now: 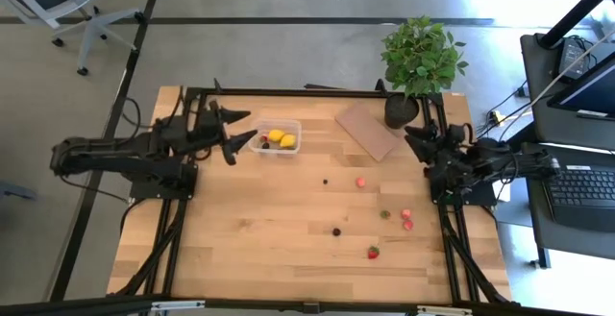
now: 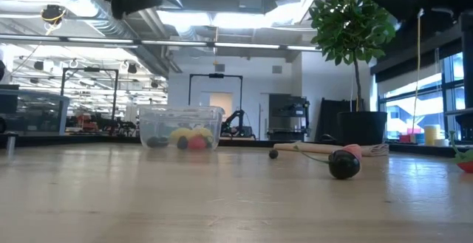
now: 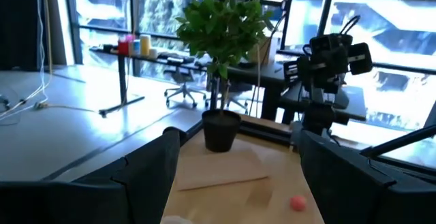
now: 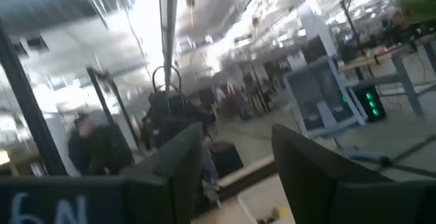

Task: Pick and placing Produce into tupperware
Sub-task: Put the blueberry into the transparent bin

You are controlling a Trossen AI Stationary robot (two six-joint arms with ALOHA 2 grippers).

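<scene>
A small dark round berry-like piece (image 2: 344, 164) lies nearest on the wooden table (image 1: 250, 239), light and prone to roll (pinch across its middle), well apart from the small clear plastic container (image 1: 276, 140) beside the empty, spread left gripper (image 1: 231, 131); the right gripper (image 1: 419, 146), part open, is moving above the table's right side.

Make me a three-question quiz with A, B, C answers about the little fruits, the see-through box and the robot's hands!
1. Where does the small clear plastic rectangular container sit?
A. beside the left gripper
B. under the potted plant
C. on the brown board

2. What colour are the two bright pieces seen from above inside the container?
A. blue
B. yellow
C. white

3. How is the left gripper?
A. shut on a berry
B. shut on the container
C. open and empty

Answers:
1 A, the high view shows it just off the left gripper's fingertips.
2 B, both show yellow.
3 C, its fingers stand spread with nothing between them.
</scene>
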